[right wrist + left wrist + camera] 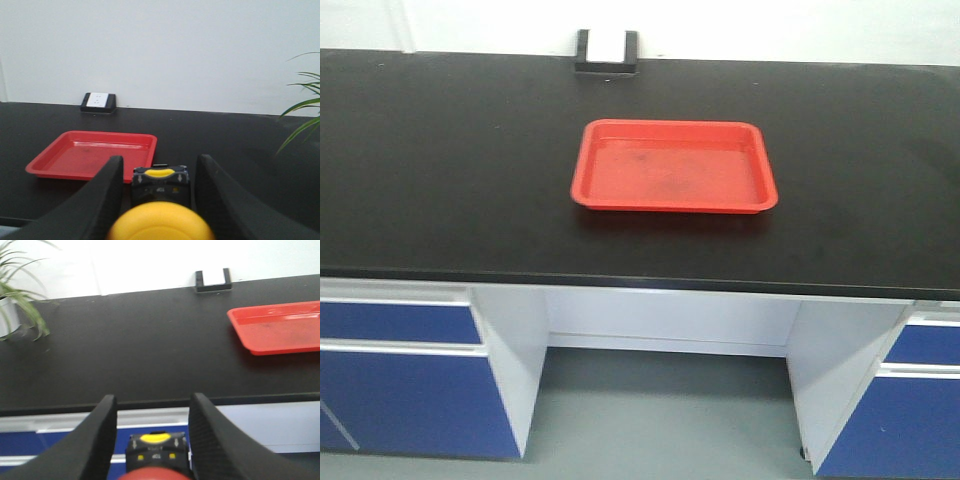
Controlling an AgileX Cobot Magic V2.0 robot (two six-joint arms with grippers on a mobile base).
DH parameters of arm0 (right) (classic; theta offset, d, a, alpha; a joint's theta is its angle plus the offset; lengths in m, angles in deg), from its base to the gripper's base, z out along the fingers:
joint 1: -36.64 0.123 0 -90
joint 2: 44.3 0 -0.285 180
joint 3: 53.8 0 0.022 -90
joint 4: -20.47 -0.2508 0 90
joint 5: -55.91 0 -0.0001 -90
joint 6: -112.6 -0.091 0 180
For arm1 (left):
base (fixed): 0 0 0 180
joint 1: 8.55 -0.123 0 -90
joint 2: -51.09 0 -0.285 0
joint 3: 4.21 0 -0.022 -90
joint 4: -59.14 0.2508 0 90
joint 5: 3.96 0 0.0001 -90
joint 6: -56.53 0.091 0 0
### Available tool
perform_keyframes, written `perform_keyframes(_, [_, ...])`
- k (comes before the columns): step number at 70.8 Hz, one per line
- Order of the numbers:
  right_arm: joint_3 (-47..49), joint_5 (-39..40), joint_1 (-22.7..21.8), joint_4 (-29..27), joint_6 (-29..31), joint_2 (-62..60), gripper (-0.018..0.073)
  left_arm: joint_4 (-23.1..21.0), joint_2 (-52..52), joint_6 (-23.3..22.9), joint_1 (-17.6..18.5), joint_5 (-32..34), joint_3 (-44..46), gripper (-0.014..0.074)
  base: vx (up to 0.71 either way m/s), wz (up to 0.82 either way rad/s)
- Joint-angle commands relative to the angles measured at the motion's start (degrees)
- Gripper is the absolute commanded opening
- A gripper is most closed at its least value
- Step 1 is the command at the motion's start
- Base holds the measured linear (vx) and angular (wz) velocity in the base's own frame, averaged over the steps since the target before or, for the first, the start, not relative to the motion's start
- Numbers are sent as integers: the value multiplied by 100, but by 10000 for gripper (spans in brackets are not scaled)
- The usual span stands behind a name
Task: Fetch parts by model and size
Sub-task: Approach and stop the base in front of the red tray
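In the left wrist view, my left gripper [152,397] is shut on the red-capped push-button switch [156,454]. Its black body sits between the fingers and its red cap is at the bottom edge. It hangs in front of the counter edge, over the blue cabinet fronts. My right gripper [159,159] is shut on the yellow-capped push-button switch [160,222], held above the black counter just right of the red tray [75,174]. The same empty tray [675,207] lies mid-counter in the front view, where neither gripper shows.
The black counter [440,170] ends in a front edge above blue drawers [400,322] and an open knee space. A wall socket box [606,50] stands at the back. A potted plant [15,300] sits at the left end; leaves [300,115] reach in at the right.
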Motion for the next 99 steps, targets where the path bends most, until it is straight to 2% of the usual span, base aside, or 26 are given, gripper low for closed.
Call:
perform_keyframes(1, [142,459,-8,0,0,78,-6,-42,-43,3,42,487,153,-4,13,-24])
perform_keyframes(99, [142,459,-8,0,0,78,-6,-42,-43,3,42,487,153,-4,13,-2])
